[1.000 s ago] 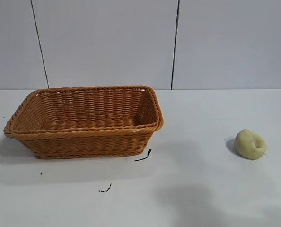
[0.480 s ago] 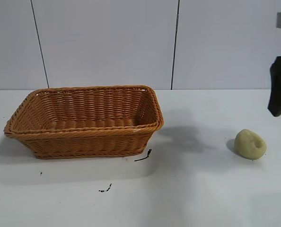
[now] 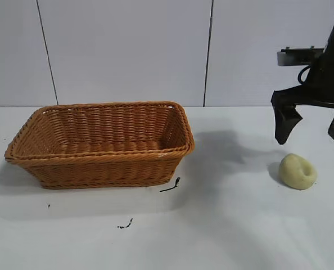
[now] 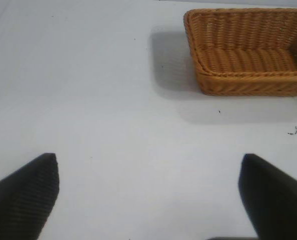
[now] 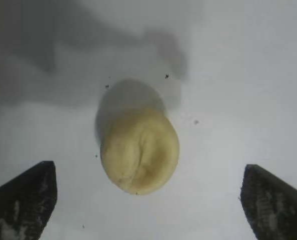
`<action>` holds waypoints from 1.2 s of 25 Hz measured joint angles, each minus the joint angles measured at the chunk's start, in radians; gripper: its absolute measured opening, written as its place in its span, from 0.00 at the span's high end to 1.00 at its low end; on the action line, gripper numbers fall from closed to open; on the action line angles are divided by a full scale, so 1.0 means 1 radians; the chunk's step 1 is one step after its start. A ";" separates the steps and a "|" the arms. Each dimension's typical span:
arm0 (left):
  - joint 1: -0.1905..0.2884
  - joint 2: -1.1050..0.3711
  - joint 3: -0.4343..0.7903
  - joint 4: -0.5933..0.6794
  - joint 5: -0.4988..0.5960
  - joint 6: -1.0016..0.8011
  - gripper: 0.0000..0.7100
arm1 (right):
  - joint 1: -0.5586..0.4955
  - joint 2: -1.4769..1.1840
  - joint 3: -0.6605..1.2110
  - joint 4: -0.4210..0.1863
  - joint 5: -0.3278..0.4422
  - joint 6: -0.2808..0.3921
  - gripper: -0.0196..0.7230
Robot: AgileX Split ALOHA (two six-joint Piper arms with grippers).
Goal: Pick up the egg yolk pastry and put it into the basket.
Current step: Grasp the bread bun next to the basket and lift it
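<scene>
Lying on the white table (image 3: 234,225) at the near right, the egg yolk pastry (image 3: 297,171) sits alone with its dented top showing, well apart from the basket (image 3: 99,143). A few small dark scraps (image 3: 170,185) dot the table just in front of the basket's near right corner. Directly above the pastry hangs the right pincer (image 3: 311,125), its two dark fingers spread wide and not touching anything; the right wrist view looks straight down on the pale lump (image 5: 139,150), which lies between the two fingertips (image 5: 23,197) with bare table on either side. Farther left, the orange-brown wicker basket rests flat on the table, its woven floor visible and nothing lying inside it. The left pincer (image 4: 148,192) shows only in its own wrist view, fingers held wide over bare table, with the basket (image 4: 248,50) well ahead of it. Behind everything rises a pale panelled wall (image 3: 127,50) with thin dark seams.
</scene>
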 joint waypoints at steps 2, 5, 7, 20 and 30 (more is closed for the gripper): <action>0.000 0.000 0.000 0.000 0.000 0.000 0.02 | 0.000 0.035 0.000 0.000 -0.014 -0.005 0.04; 0.000 0.000 0.000 0.000 0.000 0.000 0.02 | 0.000 0.074 0.000 0.006 -0.018 -0.035 0.04; 0.000 0.000 0.000 0.000 0.000 0.000 0.02 | 0.000 0.083 0.000 0.020 -0.018 -0.049 0.04; 0.000 0.000 0.000 0.000 0.000 0.000 0.02 | 0.000 0.139 -0.001 0.027 -0.039 -0.053 0.04; 0.000 0.000 0.000 0.000 0.000 0.000 0.02 | 0.000 0.148 -0.001 0.030 -0.046 -0.056 0.59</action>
